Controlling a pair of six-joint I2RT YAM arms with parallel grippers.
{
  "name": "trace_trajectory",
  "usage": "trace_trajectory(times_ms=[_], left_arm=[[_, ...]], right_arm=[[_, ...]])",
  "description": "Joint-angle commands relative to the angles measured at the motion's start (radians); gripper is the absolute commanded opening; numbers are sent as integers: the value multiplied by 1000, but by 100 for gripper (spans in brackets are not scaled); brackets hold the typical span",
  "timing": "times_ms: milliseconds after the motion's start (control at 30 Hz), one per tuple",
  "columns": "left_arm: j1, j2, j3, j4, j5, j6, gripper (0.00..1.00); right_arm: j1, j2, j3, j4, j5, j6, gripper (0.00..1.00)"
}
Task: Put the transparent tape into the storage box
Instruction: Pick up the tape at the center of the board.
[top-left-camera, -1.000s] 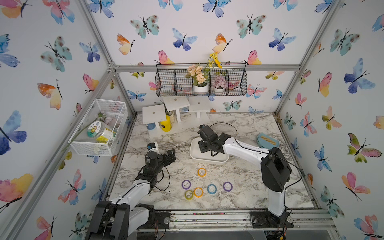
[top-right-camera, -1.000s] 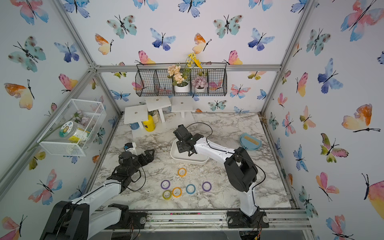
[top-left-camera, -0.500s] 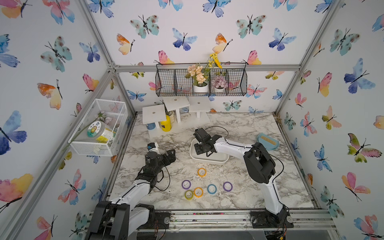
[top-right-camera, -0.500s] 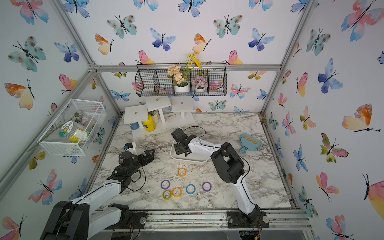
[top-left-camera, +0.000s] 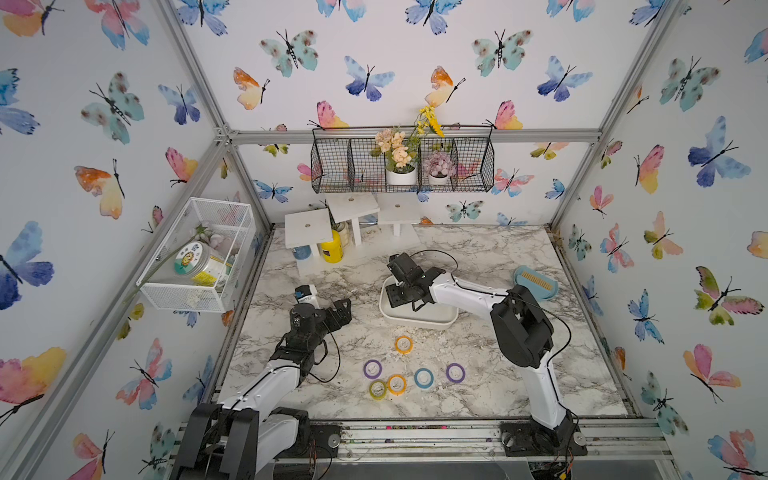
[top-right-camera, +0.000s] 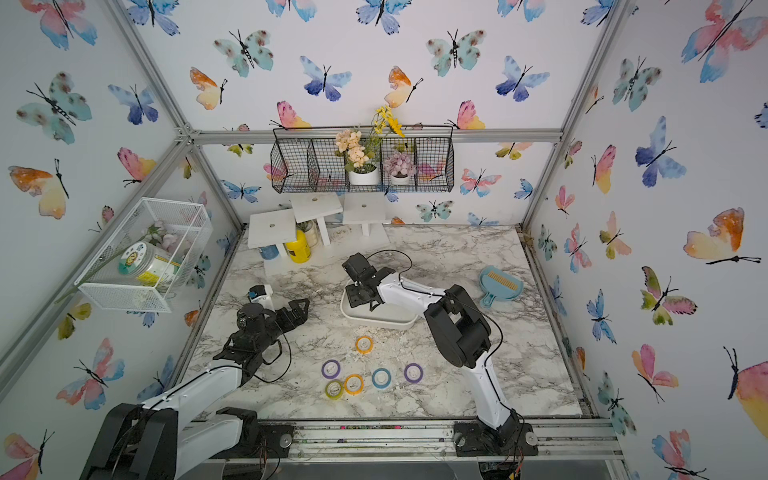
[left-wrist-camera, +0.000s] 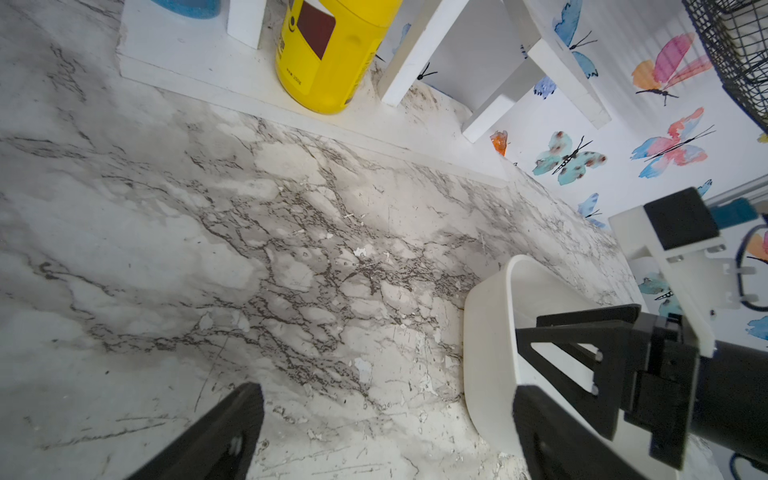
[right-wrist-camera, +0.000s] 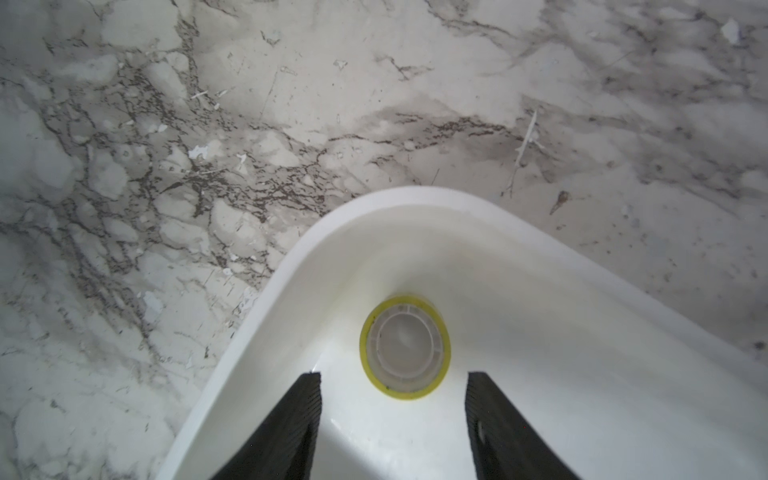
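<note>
Looks like the letting-go step. Lying flat inside the storage box (right-wrist-camera: 291, 257), near a round corner: the transparent tape (right-wrist-camera: 405, 348). Spread apart just beside it, not touching: the right fingers (right-wrist-camera: 291, 419). Spread wide over the counter (left-wrist-camera: 208, 249), holding nothing: the left fingers (left-wrist-camera: 224, 436). Next, maybe: lift the right fingers straight up, without bumping the tape or box wall.

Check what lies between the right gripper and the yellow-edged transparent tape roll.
Only bare floor of the white plastic storage box; the right wrist view shows the tape roll untouched, within the open right gripper.
</note>
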Motion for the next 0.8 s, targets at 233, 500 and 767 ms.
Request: trace_trajectory(times_ms=[233,500,767], left_arm=[[7,-43,-2,9,13,24,99],[6,-48,-15,21,-4,23,99],[7,-43,-16,26,-5,24,99]], right_arm=[[34,-311,-206,-46,-108,-33,63],[174,-381,-352,-71,-64,43,67],[243,-315,-416,-76,-54,127,72]])
